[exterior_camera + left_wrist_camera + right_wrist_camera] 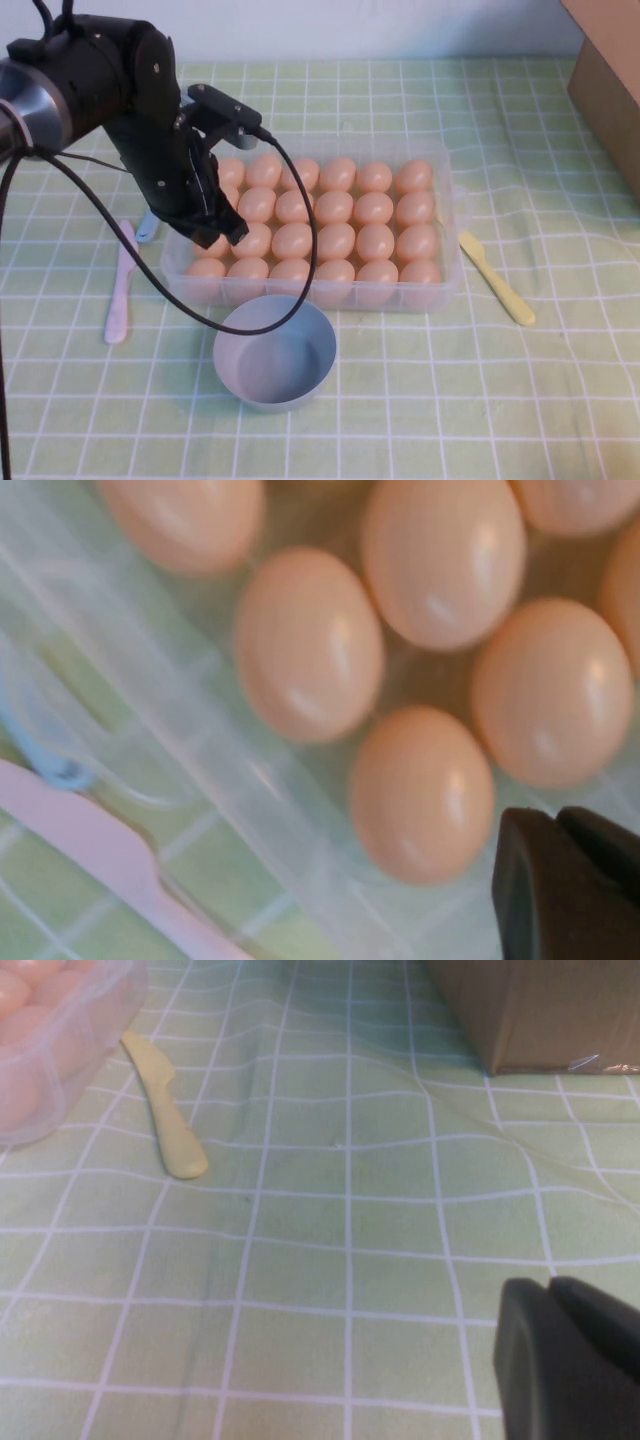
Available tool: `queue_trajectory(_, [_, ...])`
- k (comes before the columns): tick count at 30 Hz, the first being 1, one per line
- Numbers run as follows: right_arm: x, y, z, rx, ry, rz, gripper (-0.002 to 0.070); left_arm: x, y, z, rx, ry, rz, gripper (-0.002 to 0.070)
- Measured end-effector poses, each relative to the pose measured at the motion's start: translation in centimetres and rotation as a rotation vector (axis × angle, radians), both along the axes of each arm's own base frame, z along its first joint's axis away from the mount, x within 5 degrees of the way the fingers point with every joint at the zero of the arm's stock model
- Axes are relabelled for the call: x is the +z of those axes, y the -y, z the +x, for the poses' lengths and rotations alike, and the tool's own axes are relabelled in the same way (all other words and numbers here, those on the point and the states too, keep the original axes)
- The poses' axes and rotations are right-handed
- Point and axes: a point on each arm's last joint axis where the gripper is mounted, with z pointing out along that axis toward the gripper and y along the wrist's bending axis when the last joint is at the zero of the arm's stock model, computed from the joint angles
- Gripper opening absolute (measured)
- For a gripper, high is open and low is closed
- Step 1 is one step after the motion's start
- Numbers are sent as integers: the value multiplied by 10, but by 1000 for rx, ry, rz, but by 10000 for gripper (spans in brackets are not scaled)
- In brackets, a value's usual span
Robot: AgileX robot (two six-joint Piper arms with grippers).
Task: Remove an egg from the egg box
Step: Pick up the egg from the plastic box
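Note:
The clear egg box [452, 215] lies mid-table, filled with several peach-orange eggs [335, 207]. My left gripper [216, 226] hangs low over the box's left end, shut with nothing between its fingers. In the left wrist view its dark fingertips [545, 880] are pressed together just beside one egg [420, 795], close to the box wall [215, 745]; whether they touch the egg I cannot tell. My right gripper [553, 1295] is shut and empty above bare cloth, away from the box corner [60, 1055]. The right arm does not show in the high view.
A round grey-blue bowl [275, 352] stands in front of the box. A pink plastic knife [120, 290] lies left of the box, a yellow one [497, 278] to its right. A cardboard box [610, 80] sits at the far right. Green checked cloth covers the table.

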Motion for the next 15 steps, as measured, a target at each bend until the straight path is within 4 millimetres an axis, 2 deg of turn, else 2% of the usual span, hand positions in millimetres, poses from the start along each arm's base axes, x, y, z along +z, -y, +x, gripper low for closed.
queue_trajectory(6, [0,0,0,0,0,0,-18,2,1,9,-12,104,-3,-5])
queue_trajectory(9, [0,0,0,0,0,0,-18,-3,2,13,-41,115,6,23])
queue_trajectory(15, [0,0,0,0,0,0,-18,-30,4,22,-66,69,48,261])
